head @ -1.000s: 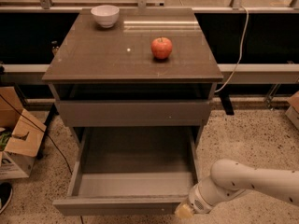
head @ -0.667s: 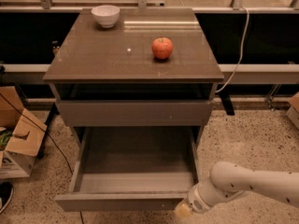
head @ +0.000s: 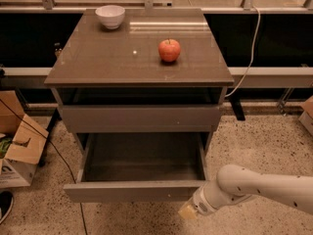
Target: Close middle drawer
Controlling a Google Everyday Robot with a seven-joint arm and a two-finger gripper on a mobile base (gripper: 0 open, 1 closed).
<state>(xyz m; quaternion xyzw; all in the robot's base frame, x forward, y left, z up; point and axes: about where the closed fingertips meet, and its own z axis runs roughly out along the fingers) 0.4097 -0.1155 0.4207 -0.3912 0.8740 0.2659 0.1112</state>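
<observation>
Middle drawer, pulled well out beneath the upper drawer: probably rigid and free-sliding, best pushed flat on its handle-less front, the gripper just beside its right end, grip state indiscernible

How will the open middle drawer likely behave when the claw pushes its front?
The middle drawer looks rigid, so it should probably slide in without flexing. No contents show inside, so it is likely light. The claw sits near the front's right end; an off-centre push might skew it.

Robotics lab, terrazzo floor, cardboard boxes, robot hand beside middle drawer front
</observation>
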